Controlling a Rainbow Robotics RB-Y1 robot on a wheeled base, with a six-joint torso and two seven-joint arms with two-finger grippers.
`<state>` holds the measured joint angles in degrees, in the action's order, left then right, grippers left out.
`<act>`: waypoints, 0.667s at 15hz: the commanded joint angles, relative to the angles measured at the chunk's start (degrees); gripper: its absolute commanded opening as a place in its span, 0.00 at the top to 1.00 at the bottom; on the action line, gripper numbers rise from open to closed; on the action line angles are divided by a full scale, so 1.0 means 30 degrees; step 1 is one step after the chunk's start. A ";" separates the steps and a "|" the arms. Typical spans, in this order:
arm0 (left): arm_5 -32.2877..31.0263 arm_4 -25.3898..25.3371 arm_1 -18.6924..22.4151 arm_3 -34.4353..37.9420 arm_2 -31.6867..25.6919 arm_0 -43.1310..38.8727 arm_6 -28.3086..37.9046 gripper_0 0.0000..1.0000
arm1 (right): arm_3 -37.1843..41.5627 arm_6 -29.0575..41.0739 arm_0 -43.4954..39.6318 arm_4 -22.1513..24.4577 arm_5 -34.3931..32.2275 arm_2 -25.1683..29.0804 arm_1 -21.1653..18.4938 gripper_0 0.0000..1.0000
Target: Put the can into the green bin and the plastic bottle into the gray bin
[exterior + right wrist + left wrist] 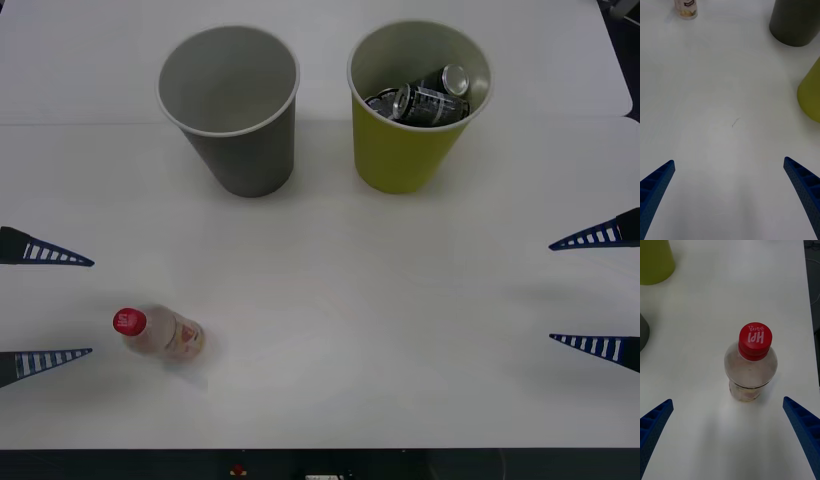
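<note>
The plastic bottle (160, 333) stands upright near the table's front left, clear with a red cap. My left gripper (92, 306) is open at the left edge, its fingertips just short of the bottle. In the left wrist view the bottle (750, 367) stands ahead of the open left gripper (727, 400). The gray bin (230, 110) stands at the back, with nothing showing inside. To its right is the green bin (415, 110), with dark cans (425, 100) lying in it. My right gripper (550, 292) hangs open at the right edge, holding nothing.
The white table (340, 300) has bare room between the bins and the front edge. In the right wrist view the open right gripper (728, 160) faces bare table, with the bottle (686, 9), gray bin (795, 22) and green bin (810, 93) farther off.
</note>
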<state>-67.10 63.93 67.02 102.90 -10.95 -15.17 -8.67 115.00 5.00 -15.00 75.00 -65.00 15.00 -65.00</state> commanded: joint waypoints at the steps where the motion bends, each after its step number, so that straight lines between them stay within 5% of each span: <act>1: 0.0629 -0.2326 0.0687 -0.1371 0.1601 0.0019 -0.2061 0.00 | 0.0000 0.0000 0.0000 0.0000 0.0000 0.0000 0.0000 0.00; 10: 0.1772 -0.8302 0.0863 -0.6263 0.8075 0.2861 -0.8272 0.00 | 0.0000 0.0000 0.0000 0.0000 0.0000 0.0000 0.0000 0.00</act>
<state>-61.71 40.63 69.68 85.40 11.50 -7.58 -32.17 115.00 5.00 -15.00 75.00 -65.00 15.00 -65.00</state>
